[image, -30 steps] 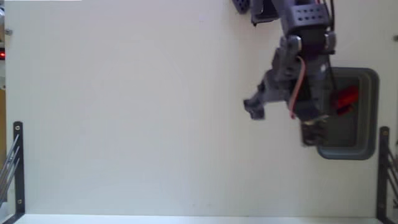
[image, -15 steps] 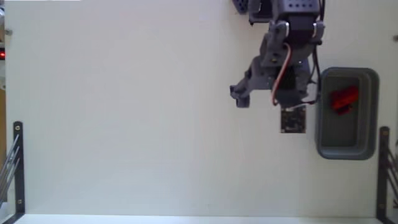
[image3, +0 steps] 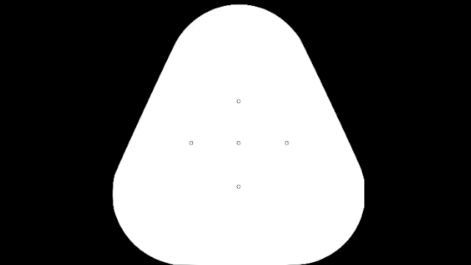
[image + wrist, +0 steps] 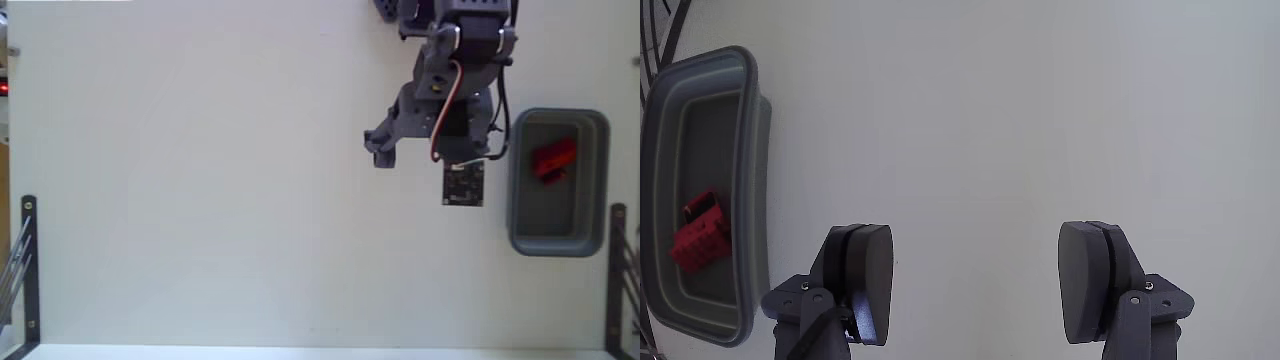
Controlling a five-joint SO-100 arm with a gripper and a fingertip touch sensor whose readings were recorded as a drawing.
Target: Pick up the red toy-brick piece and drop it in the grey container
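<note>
Red toy-brick piece (image 4: 697, 232) lying inside grey container (image 4: 752, 150), jaws spread wide, empty, no readable writing.

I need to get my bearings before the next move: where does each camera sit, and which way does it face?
Fixed view: above the white table, looking straight down; the arm enters from the top edge, its hand left of the grey container.
Wrist view: rides on the hand, facing down at the table; both open fingers show at the bottom.
Shared: the grey container with the red toy-brick piece inside.
</note>
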